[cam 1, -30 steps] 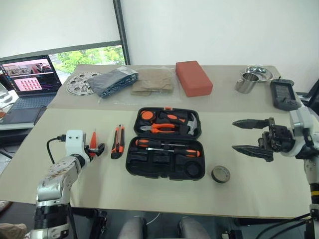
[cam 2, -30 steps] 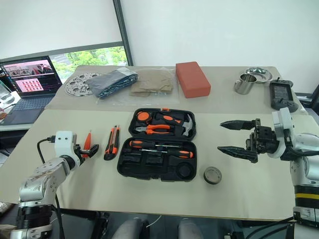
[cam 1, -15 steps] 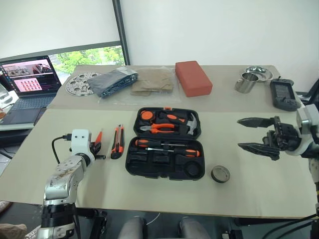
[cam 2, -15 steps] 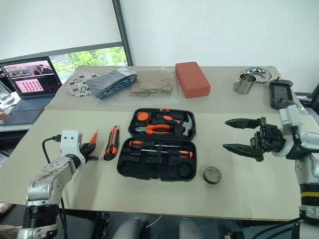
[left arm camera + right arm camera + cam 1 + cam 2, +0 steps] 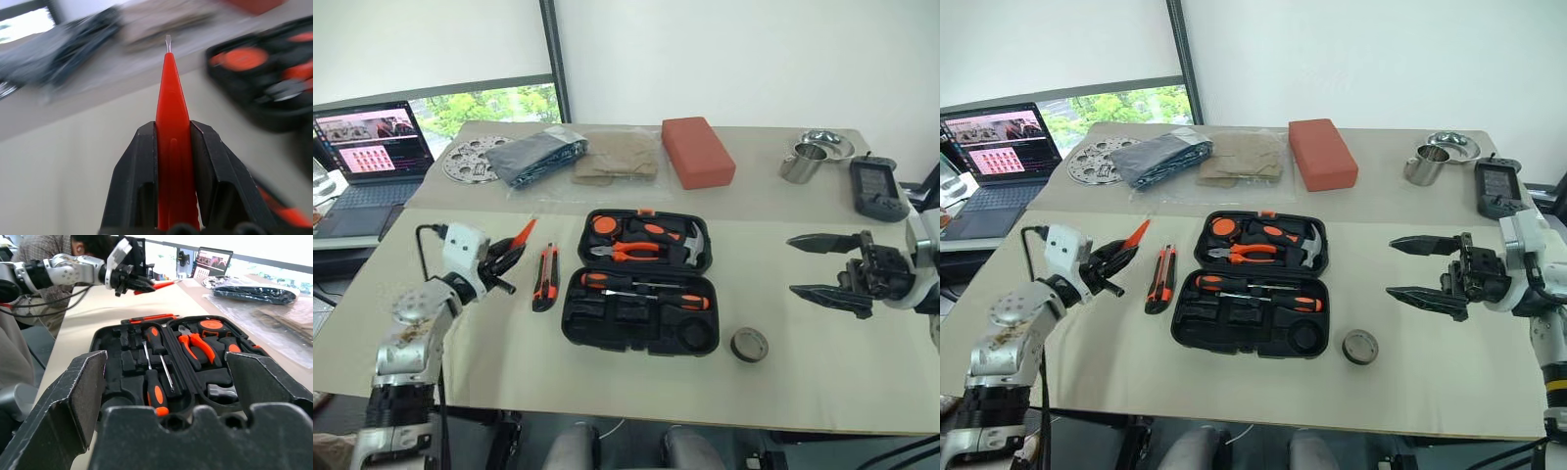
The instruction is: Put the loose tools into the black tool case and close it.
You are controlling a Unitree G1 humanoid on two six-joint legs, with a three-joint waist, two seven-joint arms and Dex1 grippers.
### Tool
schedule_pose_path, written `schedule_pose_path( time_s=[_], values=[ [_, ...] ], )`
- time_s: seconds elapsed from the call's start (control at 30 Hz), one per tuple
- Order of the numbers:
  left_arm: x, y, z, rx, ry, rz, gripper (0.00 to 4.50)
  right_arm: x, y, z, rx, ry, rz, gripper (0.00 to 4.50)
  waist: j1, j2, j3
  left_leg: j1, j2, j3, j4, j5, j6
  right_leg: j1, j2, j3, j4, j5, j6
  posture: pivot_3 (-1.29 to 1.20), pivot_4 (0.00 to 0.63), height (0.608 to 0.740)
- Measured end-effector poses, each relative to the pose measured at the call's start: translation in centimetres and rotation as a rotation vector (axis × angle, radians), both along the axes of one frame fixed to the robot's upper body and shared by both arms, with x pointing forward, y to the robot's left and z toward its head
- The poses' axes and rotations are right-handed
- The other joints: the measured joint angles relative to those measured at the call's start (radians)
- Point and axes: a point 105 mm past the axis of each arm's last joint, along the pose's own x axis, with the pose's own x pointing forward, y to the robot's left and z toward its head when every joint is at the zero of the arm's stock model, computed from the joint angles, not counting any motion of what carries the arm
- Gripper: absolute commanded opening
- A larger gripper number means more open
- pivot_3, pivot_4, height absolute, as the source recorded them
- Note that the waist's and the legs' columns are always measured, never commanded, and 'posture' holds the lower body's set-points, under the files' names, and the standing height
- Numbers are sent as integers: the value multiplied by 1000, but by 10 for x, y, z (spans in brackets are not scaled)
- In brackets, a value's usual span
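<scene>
The black tool case [image 5: 572, 331] lies open mid-table, with two long screwdrivers [image 5: 646, 291] lying in its near half. My left gripper [image 5: 506, 257] is shut on the small all-orange screwdriver [image 5: 522, 234] and holds it above the table left of the case, tip toward the far side. In the left wrist view the orange screwdriver [image 5: 171, 122] is pinched between the fingers [image 5: 142, 166]. The utility knife [image 5: 545, 276] lies between that gripper and the case. The tape roll [image 5: 749, 344] sits at the case's front right. My right gripper [image 5: 808, 264] hangs open right of the case, pointing left.
Orange-handled pliers [image 5: 628, 251] and a hammer [image 5: 690, 242] sit in the case's far half. At the back are a laptop [image 5: 367, 147], a perforated disc [image 5: 468, 160], bagged cloths [image 5: 578, 157], a red block [image 5: 697, 152], a metal cup [image 5: 800, 163], a bowl [image 5: 830, 144] and a handheld device [image 5: 873, 188].
My left gripper closed on the small orange screwdriver, lifted it off the table and swung it toward the case. The right gripper stayed nearly still and open.
</scene>
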Motion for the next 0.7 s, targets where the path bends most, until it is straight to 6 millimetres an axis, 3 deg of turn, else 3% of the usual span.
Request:
schedule_pose_path(
  time_s=[0.13,0.27,0.4,0.53,0.7],
  values=[
    [-3,-33,21,18,-35,-242,494,0,-2,1,1,-1,-4,4500,-2,0,0,0,0,0,0,0,0,0,2,0,0,0,0,0,150,740],
    [-6,-61,23,89,-26,-477,494,-2,-3,-2,1,13,-7,4500,-8,1,0,0,-1,1,1,0,0,0,5,1,0,0,0,0,150,740],
    [-9,-72,18,142,0,-609,494,-5,-5,-7,-6,30,-12,4500,-10,1,0,-1,-1,1,1,0,0,-1,6,2,0,0,0,0,150,740],
    [-17,-78,1,271,61,-768,494,-9,-8,-12,-29,49,-21,4500,-8,1,0,-1,-1,3,2,0,0,-1,5,3,0,0,0,0,150,740],
    [-21,-79,-12,344,112,-861,494,-12,-8,-15,-35,57,-15,4500,-8,1,0,-2,-1,3,3,0,0,-1,6,3,0,0,0,0,150,740]
  ],
)
